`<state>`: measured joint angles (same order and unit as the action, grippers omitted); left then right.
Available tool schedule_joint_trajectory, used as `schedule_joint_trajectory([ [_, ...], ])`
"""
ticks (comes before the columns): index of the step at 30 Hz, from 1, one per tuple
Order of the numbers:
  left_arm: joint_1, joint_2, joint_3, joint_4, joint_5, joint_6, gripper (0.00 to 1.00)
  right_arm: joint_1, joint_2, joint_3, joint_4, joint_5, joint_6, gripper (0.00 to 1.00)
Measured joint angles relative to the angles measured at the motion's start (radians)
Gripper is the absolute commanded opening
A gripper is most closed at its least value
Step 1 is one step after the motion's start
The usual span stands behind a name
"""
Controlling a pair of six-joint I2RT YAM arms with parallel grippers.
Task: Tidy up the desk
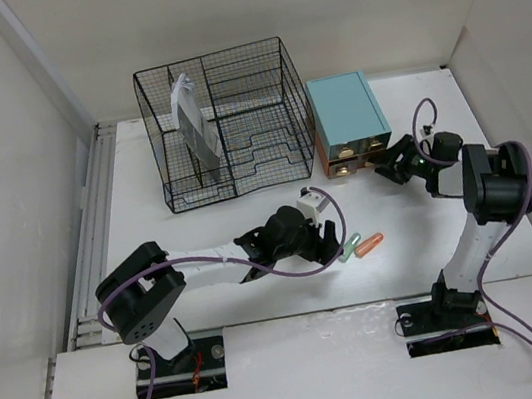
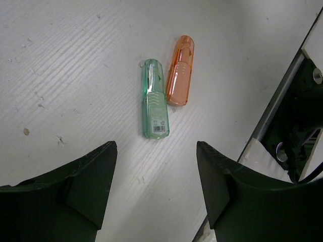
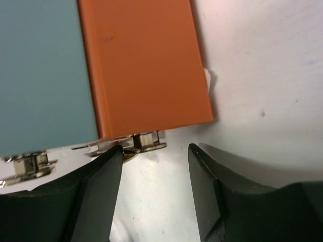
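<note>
A: Which step?
B: The left end effector (image 2: 155,154), spread, hangs over the green case (image 2: 154,101) on the bench (image 1: 409,268); the right end effector (image 3: 155,151), spread, faces the drawer (image 3: 146,65).
A: Next?
B: Probably lower and pinch the green case

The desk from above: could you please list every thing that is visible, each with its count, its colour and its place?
desk: 1, white, under everything
rail: 1, grey, along the desk's left edge
wire basket: 1, black, back left
flat item: 1, grey and white, standing in the basket's left part; I cannot tell what it is
drawer box: 1, teal with an orange side, back right, beside the basket
green case: 1, clear green, mid-desk
orange case: 1, clear orange, right beside the green one
left arm, right arm: 2, black and white, bases at the near edge
left pincer: 1, black, open above the cases
right pincer: 1, black, open at the drawer box's front
</note>
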<state>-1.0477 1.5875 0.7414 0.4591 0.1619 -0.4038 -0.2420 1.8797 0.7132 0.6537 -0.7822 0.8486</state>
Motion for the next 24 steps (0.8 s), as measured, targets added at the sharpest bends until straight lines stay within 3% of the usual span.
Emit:
schedule_joint_trajectory([
  [18,0.0,0.0,0.0,-0.008,0.0,0.0,0.61,0.008,0.079,0.039,0.073,-0.039,0.06,0.58],
  [22,0.0,0.0,0.0,-0.008,0.0,0.0,0.61,0.009,0.084,0.04,0.088,-0.048,0.073,0.5],
  [24,0.0,0.0,0.0,-0.008,0.0,0.0,0.61,0.011,0.085,0.041,0.099,-0.055,0.078,0.41],
])
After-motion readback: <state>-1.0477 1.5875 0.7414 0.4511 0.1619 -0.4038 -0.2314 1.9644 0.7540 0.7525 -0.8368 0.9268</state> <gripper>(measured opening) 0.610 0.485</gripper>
